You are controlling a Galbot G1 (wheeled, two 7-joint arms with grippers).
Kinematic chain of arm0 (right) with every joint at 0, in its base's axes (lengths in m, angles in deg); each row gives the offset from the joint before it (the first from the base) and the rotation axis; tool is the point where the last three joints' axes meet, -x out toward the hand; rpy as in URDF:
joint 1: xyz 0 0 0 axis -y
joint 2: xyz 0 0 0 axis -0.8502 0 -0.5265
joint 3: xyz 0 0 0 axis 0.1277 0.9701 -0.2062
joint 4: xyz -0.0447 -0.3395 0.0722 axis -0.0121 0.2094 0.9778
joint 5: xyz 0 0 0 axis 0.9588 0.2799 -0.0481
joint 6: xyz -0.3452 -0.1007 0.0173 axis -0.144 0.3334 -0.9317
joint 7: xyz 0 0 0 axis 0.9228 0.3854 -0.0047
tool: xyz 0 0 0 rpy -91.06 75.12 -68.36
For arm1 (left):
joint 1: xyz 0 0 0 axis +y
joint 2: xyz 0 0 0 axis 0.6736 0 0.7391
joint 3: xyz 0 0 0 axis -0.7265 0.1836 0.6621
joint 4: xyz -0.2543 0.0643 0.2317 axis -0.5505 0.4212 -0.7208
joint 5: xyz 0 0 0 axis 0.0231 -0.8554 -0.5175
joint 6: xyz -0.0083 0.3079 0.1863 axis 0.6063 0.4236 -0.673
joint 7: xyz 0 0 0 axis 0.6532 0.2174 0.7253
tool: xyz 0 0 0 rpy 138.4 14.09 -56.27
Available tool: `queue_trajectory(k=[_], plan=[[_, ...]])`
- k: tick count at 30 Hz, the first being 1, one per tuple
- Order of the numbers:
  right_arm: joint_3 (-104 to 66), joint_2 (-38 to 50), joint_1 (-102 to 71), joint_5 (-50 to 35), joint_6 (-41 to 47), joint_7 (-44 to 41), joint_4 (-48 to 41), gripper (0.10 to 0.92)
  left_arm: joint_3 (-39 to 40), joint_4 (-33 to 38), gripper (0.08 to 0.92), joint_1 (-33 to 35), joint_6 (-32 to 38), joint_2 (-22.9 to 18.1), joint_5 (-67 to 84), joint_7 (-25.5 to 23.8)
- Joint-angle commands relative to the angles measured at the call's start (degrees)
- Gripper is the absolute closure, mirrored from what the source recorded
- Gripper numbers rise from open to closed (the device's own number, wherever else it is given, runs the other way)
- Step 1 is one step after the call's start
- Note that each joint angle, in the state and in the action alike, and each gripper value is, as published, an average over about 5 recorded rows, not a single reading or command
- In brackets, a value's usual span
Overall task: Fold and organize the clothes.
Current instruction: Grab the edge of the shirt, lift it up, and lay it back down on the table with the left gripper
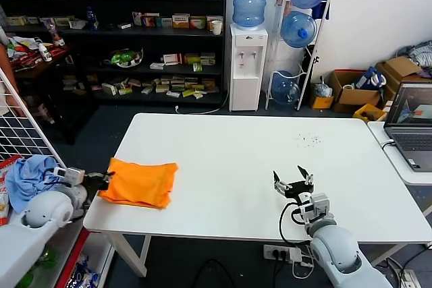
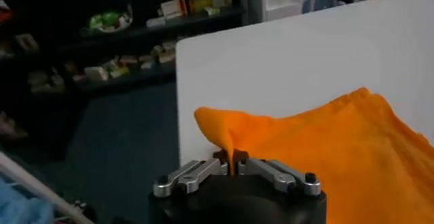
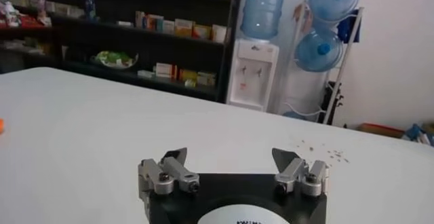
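Shelves of boxed goods, a water dispenser and spare water bottles line the wall behind a white counter (image 1: 270, 166) that carries very little. On its front left corner lies the orange T-shirt (image 1: 140, 183), already gathered into a compact, several-layered bundle, its near edge just at the counter's rim. The left claw (image 2: 232, 163) is clamped shut on a pinch of that edge, the fabric rising in a small peak from between the closed fingers; holding it by the edge like this probably lets the arm drag or lift the bundle off the counter's left side, toward the rack with the blue cloth. No lettering shows on the shirt from either view. Well apart, near the counter's front right, the right claw (image 1: 293, 183) hovers spread wide and empty, apparently waiting. A laptop (image 1: 412, 126) sits on a neighbouring surface at far right. Labels on the shelved boxes are too small to read.
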Motion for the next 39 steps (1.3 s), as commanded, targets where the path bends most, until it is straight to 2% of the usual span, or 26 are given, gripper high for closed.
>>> queue_trajectory(k=[1,8,12,22,27,35,39], plan=[[1.2,-0.1,0.7,0.1,-0.1,-0.1,0.3,0.203,-0.9,-8.8,0.87,-2.7,4.8,10.7,-19.3,-0.2],[1.4,-0.5,1.0,0.3,-0.3,-0.3,0.1,0.203,-0.4,-8.1,0.87,-4.2,6.2,14.2,-20.6,-0.2],[1.3,-1.1,0.9,0.7,-0.6,-0.3,-0.1,0.203,0.5,-6.3,0.87,-5.5,5.8,13.9,-19.2,0.3],[0.3,-1.4,-0.6,2.3,-1.1,-0.4,-0.5,0.203,1.4,2.9,0.87,-2.6,3.2,4.3,-12.7,4.9],[-0.1,-1.6,-0.9,2.7,-0.9,-0.2,0.0,0.203,2.2,7.2,0.87,-2.5,1.3,1.1,-6.9,9.5],[-1.0,-2.1,-2.2,3.9,-0.9,-0.1,-0.1,0.203,3.8,19.6,0.87,-1.9,-3.4,-2.2,5.8,17.9],[-1.8,-1.9,-3.0,4.4,-1.0,0.0,-0.1,0.203,5.5,21.7,0.87,-1.3,-4.5,-5.8,9.7,21.4]])
